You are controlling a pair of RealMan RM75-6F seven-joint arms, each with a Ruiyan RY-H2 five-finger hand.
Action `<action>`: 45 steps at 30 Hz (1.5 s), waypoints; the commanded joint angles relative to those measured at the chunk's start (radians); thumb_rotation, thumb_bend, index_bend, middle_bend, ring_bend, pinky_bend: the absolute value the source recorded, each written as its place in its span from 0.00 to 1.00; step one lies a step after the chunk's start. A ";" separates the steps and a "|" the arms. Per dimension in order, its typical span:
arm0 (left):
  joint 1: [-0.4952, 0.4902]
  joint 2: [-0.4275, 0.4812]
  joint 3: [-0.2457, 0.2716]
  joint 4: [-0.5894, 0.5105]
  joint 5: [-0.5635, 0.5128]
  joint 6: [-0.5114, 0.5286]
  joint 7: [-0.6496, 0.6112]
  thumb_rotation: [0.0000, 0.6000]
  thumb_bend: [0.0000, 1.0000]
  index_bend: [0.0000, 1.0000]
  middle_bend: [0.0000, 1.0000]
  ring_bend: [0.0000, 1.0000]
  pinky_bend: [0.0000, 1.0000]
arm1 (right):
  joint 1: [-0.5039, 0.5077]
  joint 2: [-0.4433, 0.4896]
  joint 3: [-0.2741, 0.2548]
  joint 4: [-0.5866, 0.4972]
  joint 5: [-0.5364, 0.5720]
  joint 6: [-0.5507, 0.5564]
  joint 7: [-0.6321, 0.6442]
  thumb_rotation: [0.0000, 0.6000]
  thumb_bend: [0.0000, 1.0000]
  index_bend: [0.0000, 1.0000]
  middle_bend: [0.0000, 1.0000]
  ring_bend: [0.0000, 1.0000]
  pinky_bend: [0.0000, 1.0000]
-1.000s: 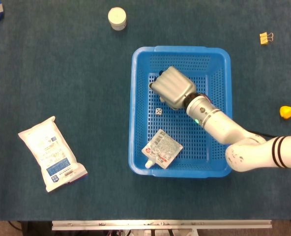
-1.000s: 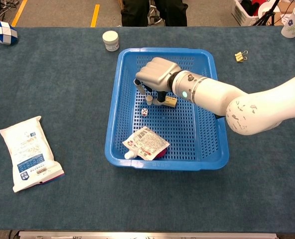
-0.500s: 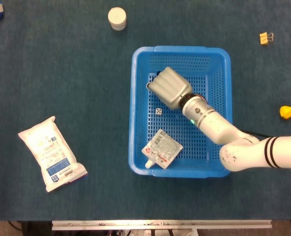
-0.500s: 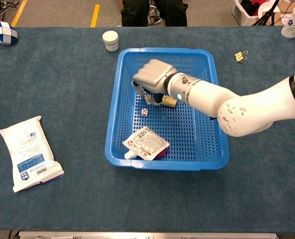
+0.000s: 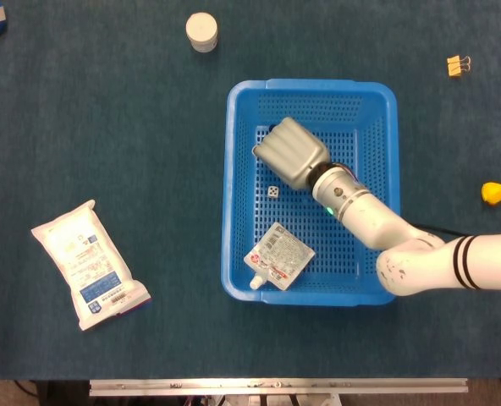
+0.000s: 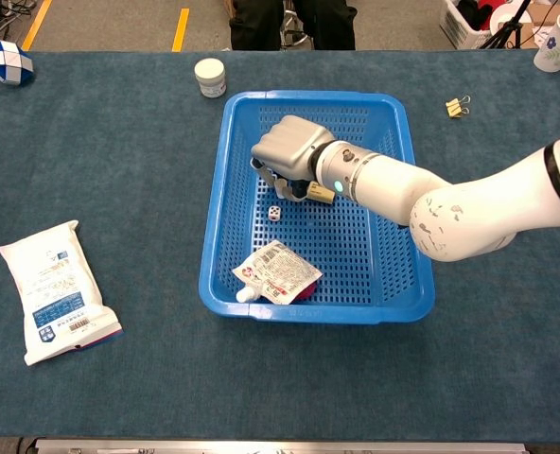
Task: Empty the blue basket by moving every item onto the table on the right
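My right hand (image 6: 287, 151) reaches into the far part of the blue basket (image 5: 237, 199), fingers (image 6: 276, 183) curled down beside a small tan block (image 6: 322, 194); I cannot tell whether they truly grip anything. A die (image 5: 272, 192) lies just near of my hand, and a pouch (image 5: 278, 255) rests at the basket's near wall. My left hand is out of sight.
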 commanded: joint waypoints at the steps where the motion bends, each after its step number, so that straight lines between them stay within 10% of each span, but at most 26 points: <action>1: -0.002 0.000 -0.001 0.001 0.000 -0.002 -0.002 1.00 0.30 0.39 0.28 0.26 0.14 | -0.002 0.008 0.002 -0.011 -0.007 0.008 0.005 1.00 0.34 0.50 0.53 0.40 0.53; 10: -0.006 0.002 -0.005 0.003 -0.004 -0.009 -0.005 1.00 0.30 0.39 0.28 0.26 0.14 | -0.023 0.110 0.024 -0.138 -0.045 0.045 0.049 1.00 0.34 0.53 0.55 0.42 0.55; 25: -0.030 -0.018 -0.018 0.027 -0.015 -0.034 -0.014 1.00 0.30 0.39 0.28 0.26 0.14 | -0.222 0.623 -0.034 -0.522 -0.241 0.206 0.215 1.00 0.34 0.53 0.55 0.43 0.55; 35: -0.047 -0.049 -0.020 0.041 -0.024 -0.059 -0.009 1.00 0.30 0.39 0.28 0.26 0.14 | -0.367 0.757 -0.103 -0.502 -0.343 0.192 0.388 1.00 0.34 0.53 0.55 0.43 0.55; 45: -0.052 -0.054 -0.021 0.037 -0.026 -0.058 0.006 1.00 0.30 0.39 0.28 0.26 0.14 | -0.420 0.666 -0.123 -0.340 -0.416 0.127 0.433 1.00 0.34 0.53 0.56 0.43 0.55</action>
